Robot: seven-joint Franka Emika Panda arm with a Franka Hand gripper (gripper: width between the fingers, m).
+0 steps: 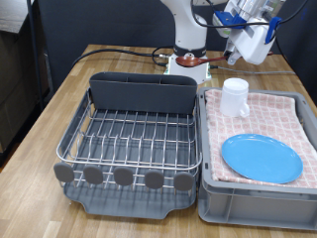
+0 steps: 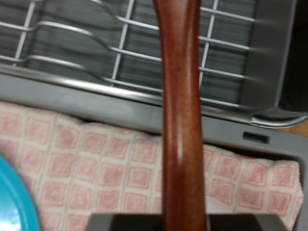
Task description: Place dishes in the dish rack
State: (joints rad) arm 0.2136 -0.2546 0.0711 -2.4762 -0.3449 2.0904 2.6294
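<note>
Wooden worktop (image 1: 59, 109), rack (image 1: 134, 139) at centre, cloth-lined crate (image 1: 213, 198) at 3 o'clock. In the crate, mug (image 1: 235, 97) upside down, plate (image 1: 262, 158) flat at 5 o'clock of it. Claw (image 1: 230, 58) raised at 12 o'clock of the mug, pinching the spoon (image 2: 182, 106), over crate and rack edge.

- No legible text, label, brand, number or sign anywhere in either view.
- Dish rack (image 1: 129, 139), plate (image 1: 261, 158), mug (image 1: 235, 96) and checkered cloth (image 2: 106, 159): all unmarked, bare of lettering.
</note>
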